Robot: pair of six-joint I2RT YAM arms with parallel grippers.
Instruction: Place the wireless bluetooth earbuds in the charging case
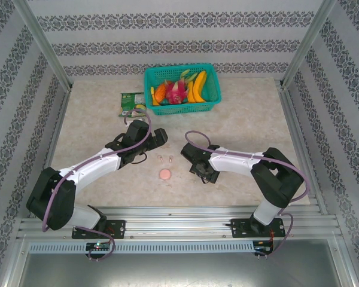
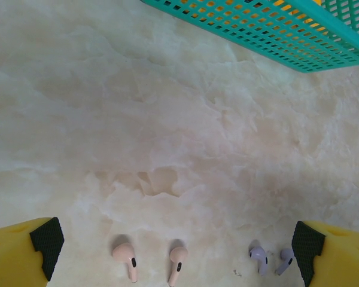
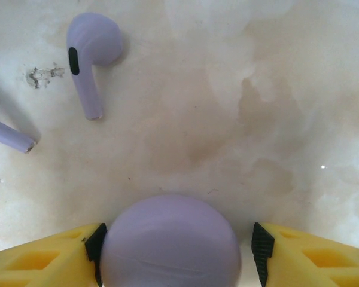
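Two pinkish earbuds (image 2: 125, 254) (image 2: 178, 258) and two lilac earbuds (image 2: 258, 257) (image 2: 284, 259) lie loose on the marbled table, seen low in the left wrist view. My left gripper (image 2: 176, 242) hangs above them, open wide and empty. A round lilac charging case (image 3: 170, 242), lid closed, sits between the fingers of my right gripper (image 3: 178, 248). The left pad touches the case and the right pad stands a little apart from it. The two lilac earbuds lie just beyond the case. A closed pink case (image 1: 166, 174) rests between the arms, near the pinkish earbuds (image 1: 165, 159).
A teal basket (image 1: 210, 104) of toy fruit stands at the back of the table, with a green packet (image 1: 130, 103) to its left. Metal frame posts and patterned walls close the table in on the sides and the back.
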